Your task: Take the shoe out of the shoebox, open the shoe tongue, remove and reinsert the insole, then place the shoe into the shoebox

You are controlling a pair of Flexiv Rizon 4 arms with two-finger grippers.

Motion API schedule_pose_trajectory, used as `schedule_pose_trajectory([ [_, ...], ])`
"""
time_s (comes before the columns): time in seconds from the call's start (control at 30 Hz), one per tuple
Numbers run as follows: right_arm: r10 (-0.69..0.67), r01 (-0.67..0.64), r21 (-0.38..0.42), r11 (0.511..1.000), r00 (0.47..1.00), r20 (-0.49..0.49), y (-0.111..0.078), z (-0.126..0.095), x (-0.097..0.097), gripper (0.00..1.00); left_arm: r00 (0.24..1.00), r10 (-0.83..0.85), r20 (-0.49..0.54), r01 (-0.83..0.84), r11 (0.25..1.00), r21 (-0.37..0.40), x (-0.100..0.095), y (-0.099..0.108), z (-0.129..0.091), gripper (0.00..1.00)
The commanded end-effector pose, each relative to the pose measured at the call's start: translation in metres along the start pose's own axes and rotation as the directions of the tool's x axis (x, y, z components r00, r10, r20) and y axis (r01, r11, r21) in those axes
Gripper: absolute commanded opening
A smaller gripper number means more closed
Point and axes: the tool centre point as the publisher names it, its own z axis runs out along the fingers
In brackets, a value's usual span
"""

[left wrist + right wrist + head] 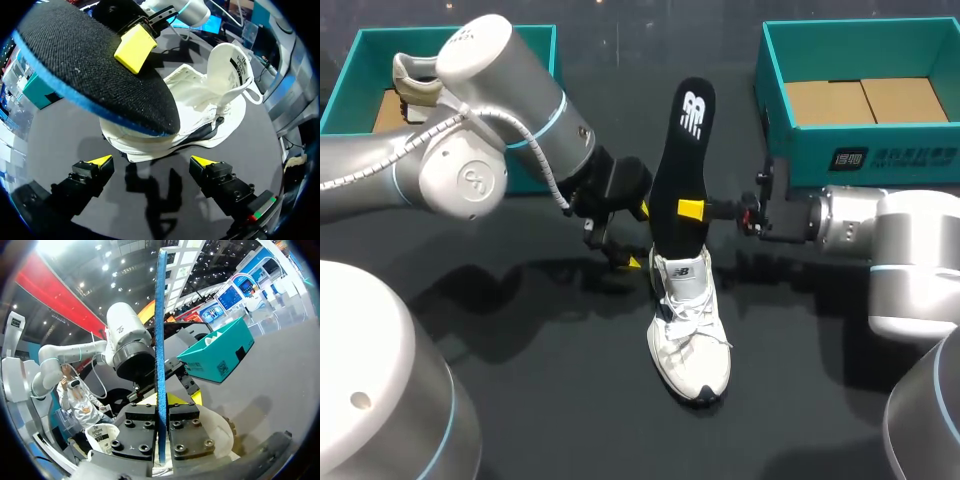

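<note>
Head view: the insole is held upright, pinched mid-length between the fingers of the right gripper, which are closed onto it from both sides. Its lower end is seen at the opening of the shoe; whether it sits inside cannot be told. The shoe is stood on the table, toe toward the camera. The left gripper is spread wide with nothing held, and the shoe is just ahead of it.

A dark tabletop; at its far left corner stands a teal box with a pale shoe inside
</note>
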Motion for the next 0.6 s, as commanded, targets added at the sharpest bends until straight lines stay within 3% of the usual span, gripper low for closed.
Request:
schedule_pose_trajectory([
  [0.03,0.001,-0.001,0.004,1.0,1.0,0.007,-0.001,-0.001,0.001,0.0,1.0,0.0,0.0,0.0,1.0,-0.004,0.0,-0.001,0.001,1.0],
  [0.6,0.024,-0.025,0.032,0.999,0.999,0.025,-0.011,-0.004,-0.003,0.0,1.0,0.0,0.0,0.0,1.0,-0.004,0.0,-0.001,0.001,1.0],
])
